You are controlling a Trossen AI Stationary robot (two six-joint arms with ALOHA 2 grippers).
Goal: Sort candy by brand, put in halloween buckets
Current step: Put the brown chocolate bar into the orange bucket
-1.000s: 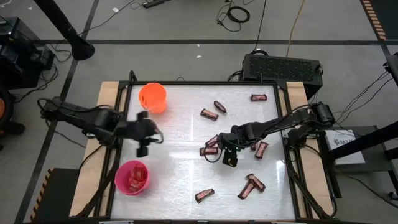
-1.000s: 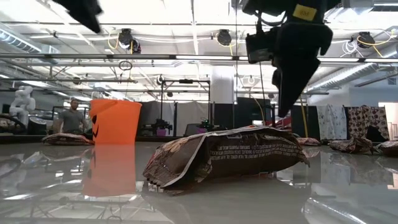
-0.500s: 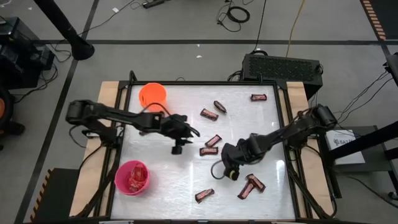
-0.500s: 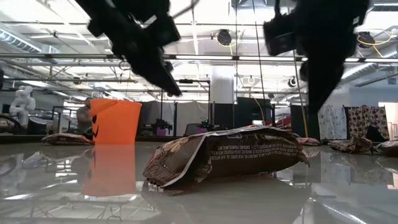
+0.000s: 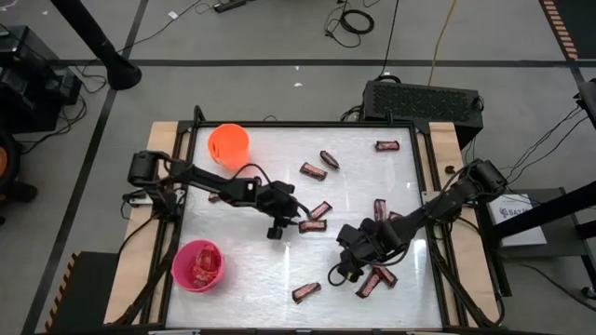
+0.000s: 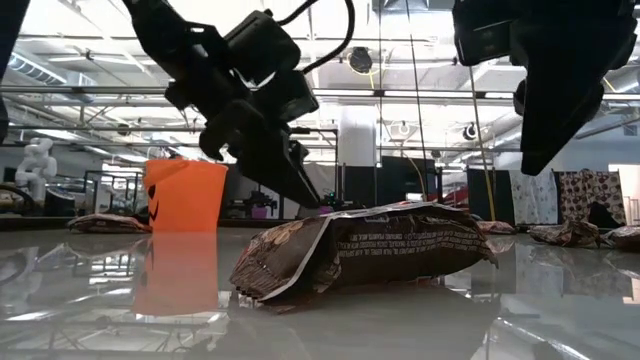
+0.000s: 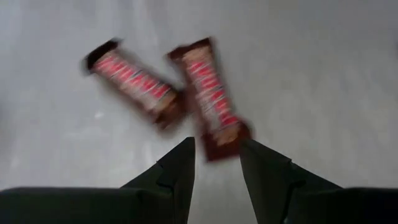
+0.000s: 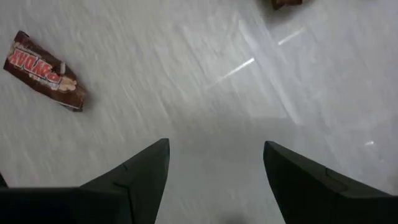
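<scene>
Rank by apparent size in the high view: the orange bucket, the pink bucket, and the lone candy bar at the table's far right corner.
1. Round hot pink plastic bucket, slightly the largest.
2. Round orange plastic bucket, close behind.
3. Dark brown wrapped candy bar, far smaller.

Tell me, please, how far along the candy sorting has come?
Partly done: the hot pink plastic bucket already holds red bars. The left gripper, jaws open, hangs over a dark brown wrapped bar; the right gripper is open and empty. About ten dark bars remain on the white table.
</scene>
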